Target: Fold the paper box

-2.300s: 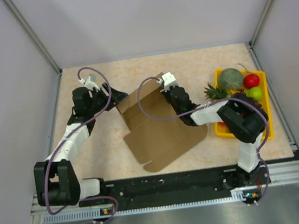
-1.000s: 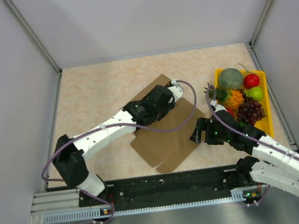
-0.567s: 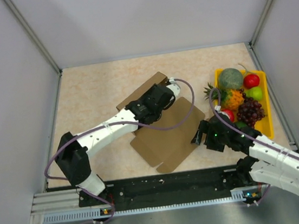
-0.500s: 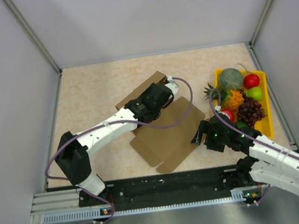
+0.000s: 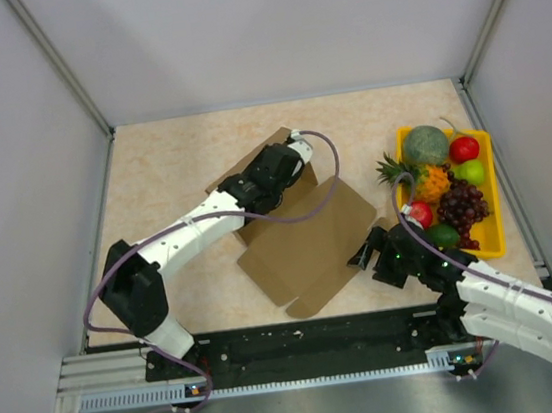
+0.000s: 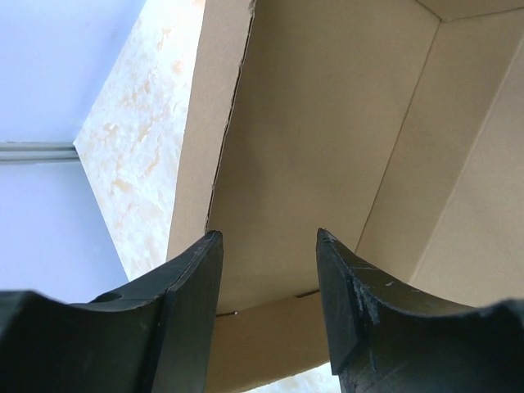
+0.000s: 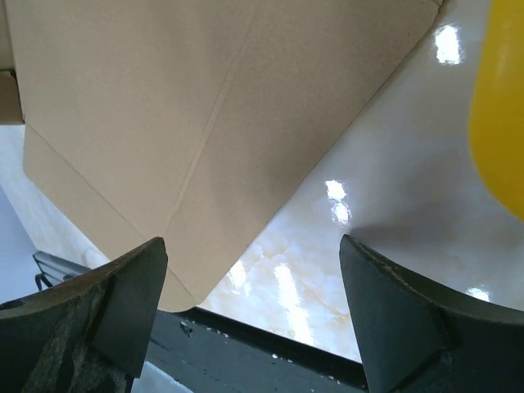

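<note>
The table (image 5: pixel 169 159) carries the paper box (image 5: pixel 311 247) near its middle. The box is brown cardboard, its far left part already standing with raised walls and its lid open flat toward the near side. The yellow tray (image 5: pixel 493 190) of fruit sits at the right, close to the lid's right corner but apart from it.

The left gripper (image 6: pixel 268 237) reaches over the standing part. Its fingers stand about half apart with nothing pinched between them, and the wrist view looks between them into the box's inner corner, where the creases meet. The right gripper (image 7: pixel 252 244) hangs low over the lid's near right edge with its jaws spread wide and holding nothing. Below it lie the rounded flap (image 7: pixel 188 299) and bare table.

The step in hand looks like setting a raised side wall along its crease (image 6: pixel 225 147).

- The left fingers should likely take the wall close to the fold line rather than at its free edge, so that the panel turns cleanly and does not bow.
- The cardboard is light and the table looks glossy, so the right gripper would do well to press the flat lid down as an anchor.
- The right gripper should also stay on the box side, clear of the tray.
</note>
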